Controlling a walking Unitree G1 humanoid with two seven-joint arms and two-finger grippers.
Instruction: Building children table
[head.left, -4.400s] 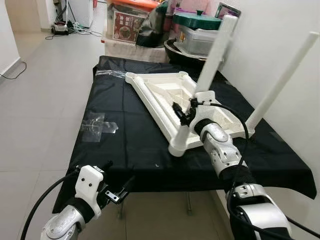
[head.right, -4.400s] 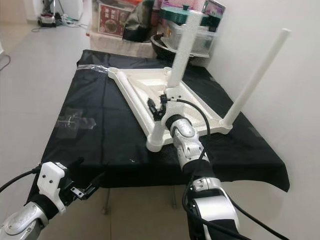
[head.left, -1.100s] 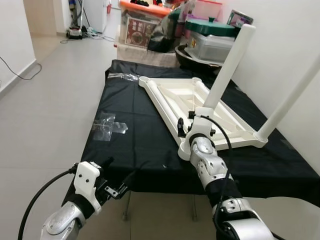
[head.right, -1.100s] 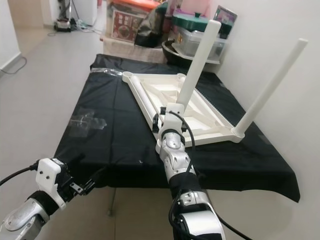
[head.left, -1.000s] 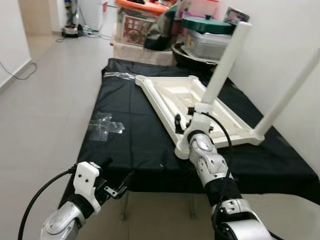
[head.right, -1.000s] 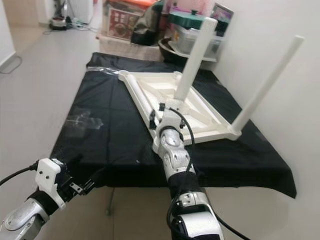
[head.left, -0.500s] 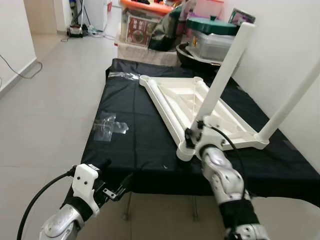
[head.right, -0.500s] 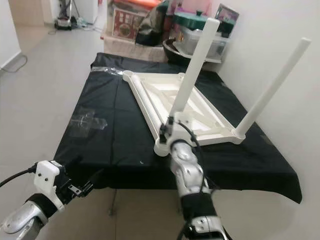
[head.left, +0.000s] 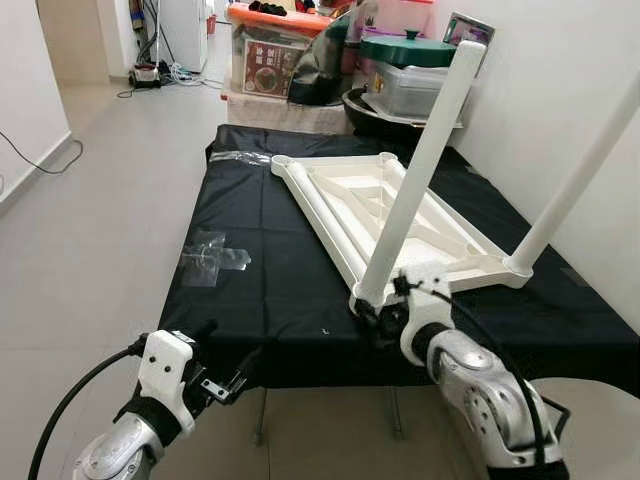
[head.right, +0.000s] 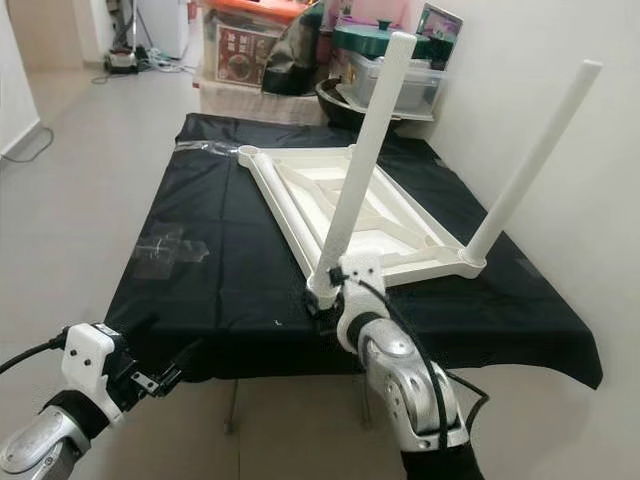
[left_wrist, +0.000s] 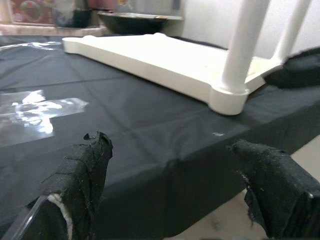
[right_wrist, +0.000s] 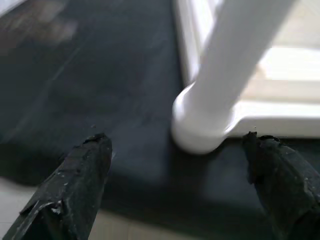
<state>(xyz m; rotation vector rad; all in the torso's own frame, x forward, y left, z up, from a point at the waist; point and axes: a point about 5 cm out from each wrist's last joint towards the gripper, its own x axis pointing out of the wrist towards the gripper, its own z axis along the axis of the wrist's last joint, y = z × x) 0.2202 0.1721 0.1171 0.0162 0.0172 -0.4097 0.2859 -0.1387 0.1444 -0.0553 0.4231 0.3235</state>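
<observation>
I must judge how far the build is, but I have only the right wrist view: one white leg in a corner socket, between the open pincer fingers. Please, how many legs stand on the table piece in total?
Observer: Two. The near leg rises just before the right pincer, and a second leg rises from the corner by the wall. Both stand on the upturned white tabletop.
Operator: And the other two corners?
Observer: The far corner sockets carry no leg.
Operator: Where is the left pincer?
Observer: The left pincer hangs open, low before the near edge of the black cloth, touching nothing.
</observation>
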